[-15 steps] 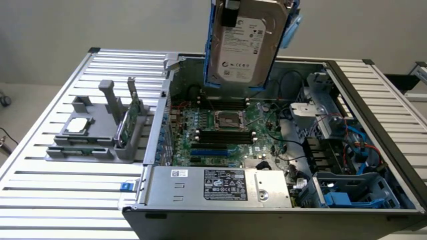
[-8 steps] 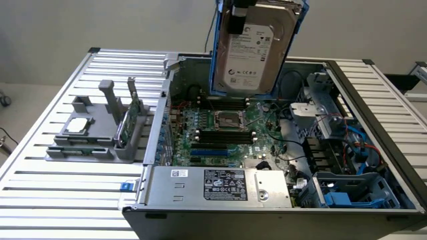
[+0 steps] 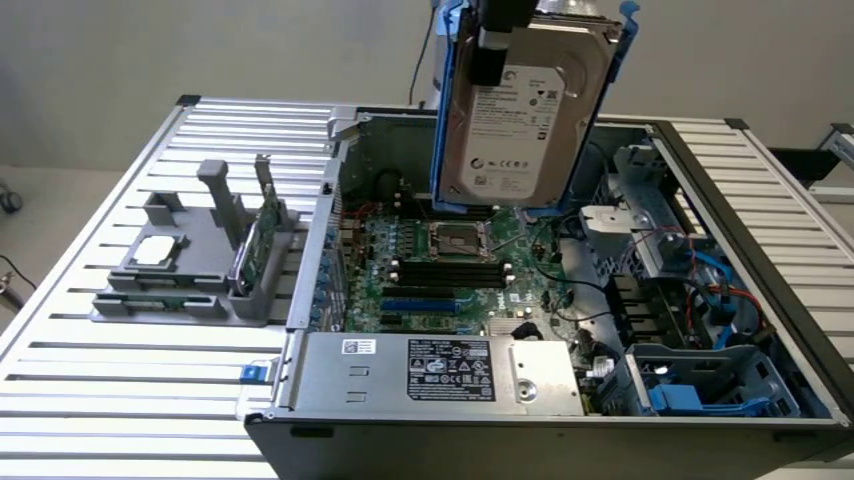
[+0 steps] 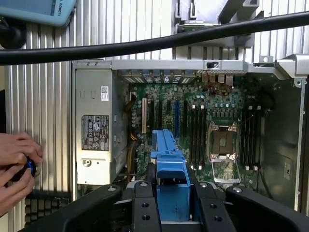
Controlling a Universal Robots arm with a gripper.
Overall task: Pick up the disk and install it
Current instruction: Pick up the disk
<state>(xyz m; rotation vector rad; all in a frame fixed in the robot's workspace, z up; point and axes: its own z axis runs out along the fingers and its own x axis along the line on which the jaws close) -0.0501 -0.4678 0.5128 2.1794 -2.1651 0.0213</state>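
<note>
Disk [image 3: 527,120] hangs upright above the computer case [image 3: 534,450], clamped in our pincer [image 3: 501,50]. Should it slip, we risk denting the motherboard [image 3: 414,245] below.

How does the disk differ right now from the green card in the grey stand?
The disk hangs in the gripper above the open case; the green card sits slotted in the grey stand on the table. The disk is a thick silver block with a white label; the card is a thin board. Both stand on edge.
</note>
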